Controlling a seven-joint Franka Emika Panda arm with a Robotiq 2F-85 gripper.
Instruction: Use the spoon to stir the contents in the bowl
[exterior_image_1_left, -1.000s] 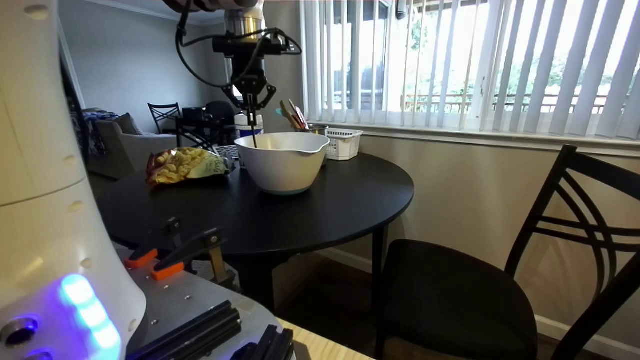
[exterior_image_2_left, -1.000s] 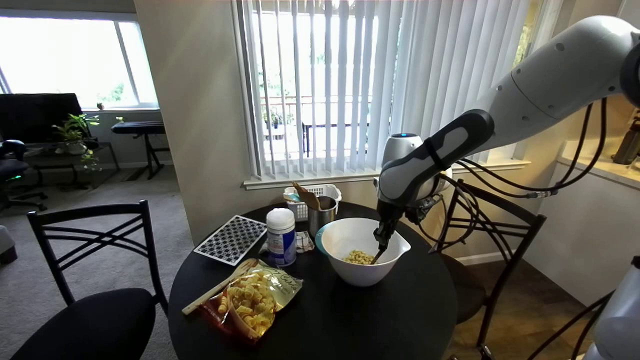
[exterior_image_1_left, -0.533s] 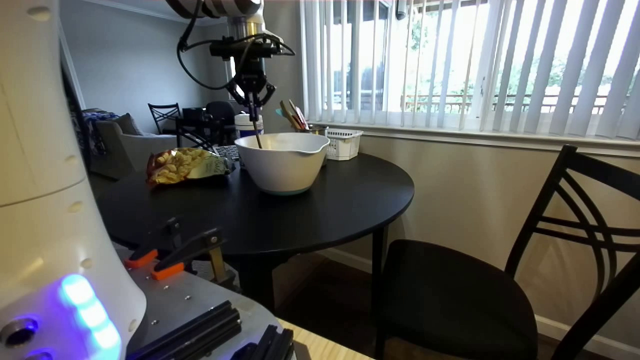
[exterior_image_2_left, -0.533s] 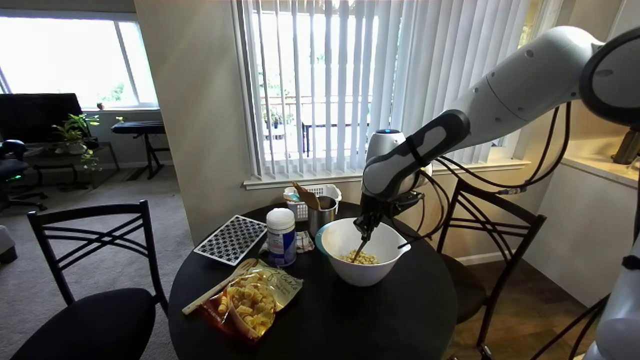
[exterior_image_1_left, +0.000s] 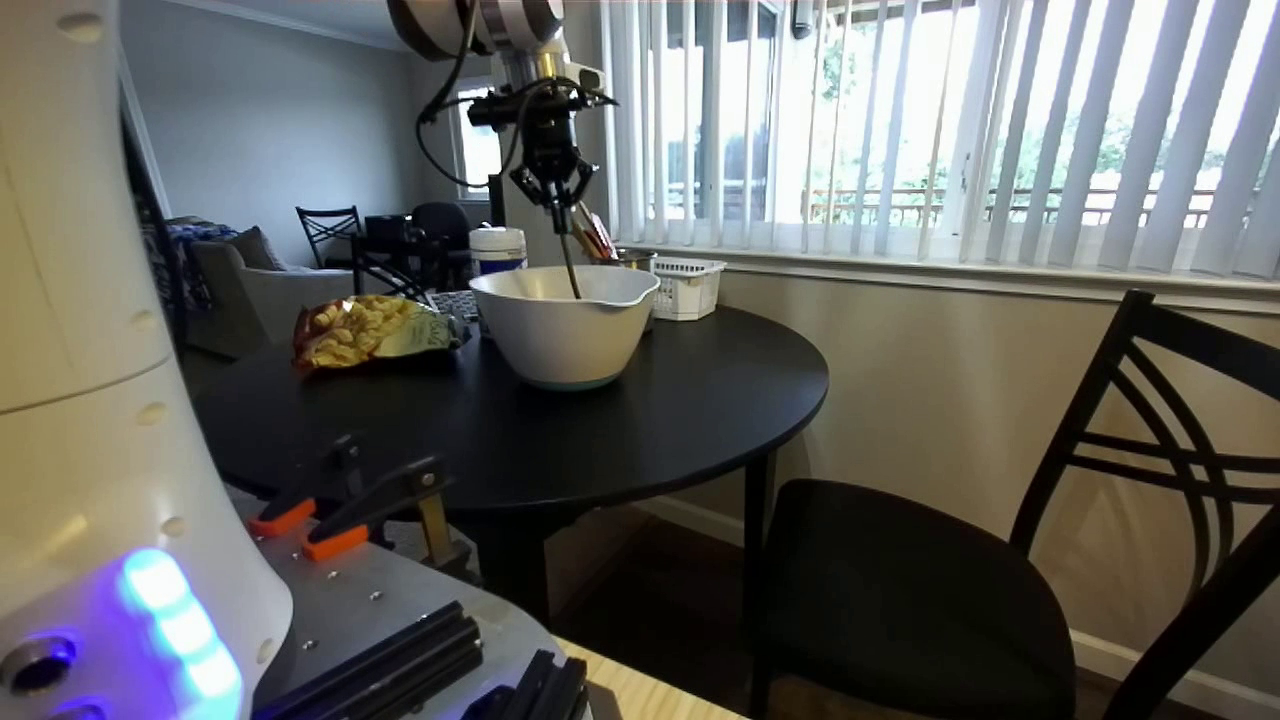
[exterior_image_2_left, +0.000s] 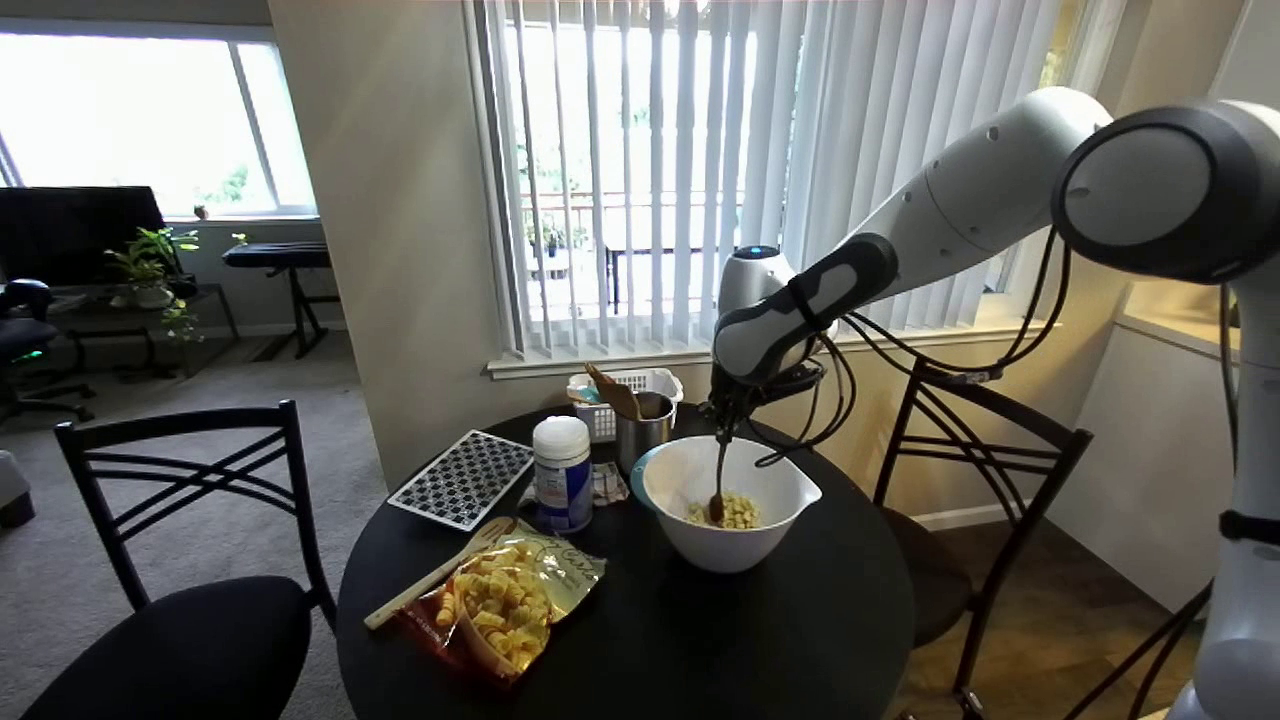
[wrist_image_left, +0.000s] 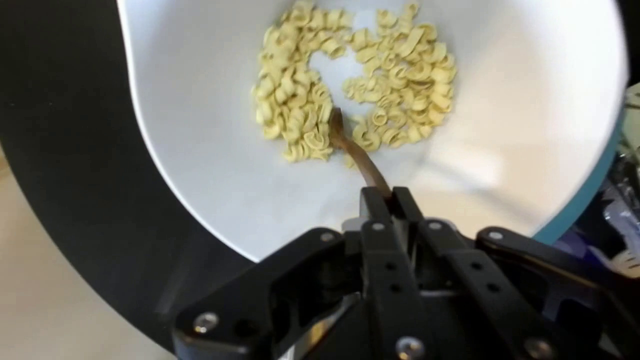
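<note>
The white bowl (exterior_image_1_left: 565, 345) stands upright on the black table in both exterior views (exterior_image_2_left: 725, 548). In the wrist view the bowl (wrist_image_left: 200, 115) holds small curled yellow pasta (wrist_image_left: 295, 95) in two heaps, with bare bottom between them. The spoon (wrist_image_left: 362, 159) is brown and thin-handled, and its tip is down among the pasta. The spoon (exterior_image_2_left: 719, 480) hangs nearly upright in an exterior view and tilts slightly in an exterior view (exterior_image_1_left: 570, 262). My gripper (wrist_image_left: 389, 196) is shut on the spoon's handle, above the bowl, in both exterior views (exterior_image_1_left: 560, 222) (exterior_image_2_left: 724, 434). The handle's upper end is hidden between the fingers.
An open bag (exterior_image_2_left: 500, 600), a wooden fork (exterior_image_2_left: 430, 585), a white-capped canister (exterior_image_2_left: 563, 480), a metal utensil holder (exterior_image_2_left: 645, 440), a white basket (exterior_image_2_left: 655, 385) and a patterned sheet (exterior_image_2_left: 465, 480) share the table (exterior_image_2_left: 780, 640). A black chair (exterior_image_2_left: 950, 550) stands close beside it.
My gripper and the spoon have swept across the bowl, rightward in an exterior view and leftward and back in an exterior view. The spoon is more upright there. The bowl has not moved.
</note>
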